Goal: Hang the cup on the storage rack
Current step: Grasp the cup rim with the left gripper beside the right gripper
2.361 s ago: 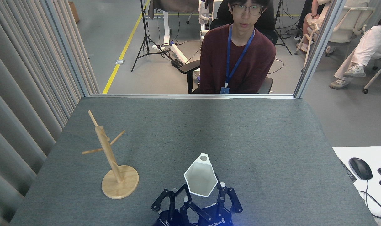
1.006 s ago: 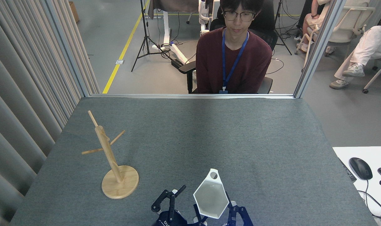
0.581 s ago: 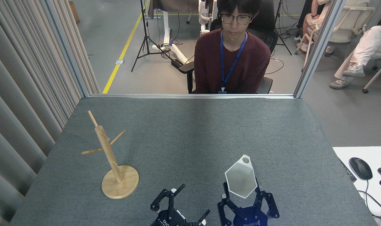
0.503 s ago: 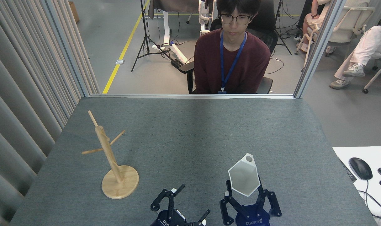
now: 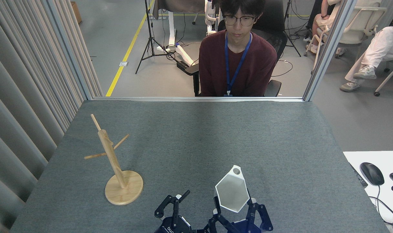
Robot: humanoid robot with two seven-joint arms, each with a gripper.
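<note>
The right gripper (image 5: 232,207) has its fingers clamped on the white cup (image 5: 232,193), one finger on each side of the lower body, holding it at the near edge of the grey table (image 5: 215,136). The cup's six-sided mouth faces up toward the camera and its small tab with the round hole points away from the robot. The left gripper (image 5: 175,202) sits just beside it, to the left, with its fingers spread apart and nothing between them. The wooden rack (image 5: 114,161) stands upright well to the left, its pegs bare. A person (image 5: 236,61) sits behind the far edge, watching
</note>
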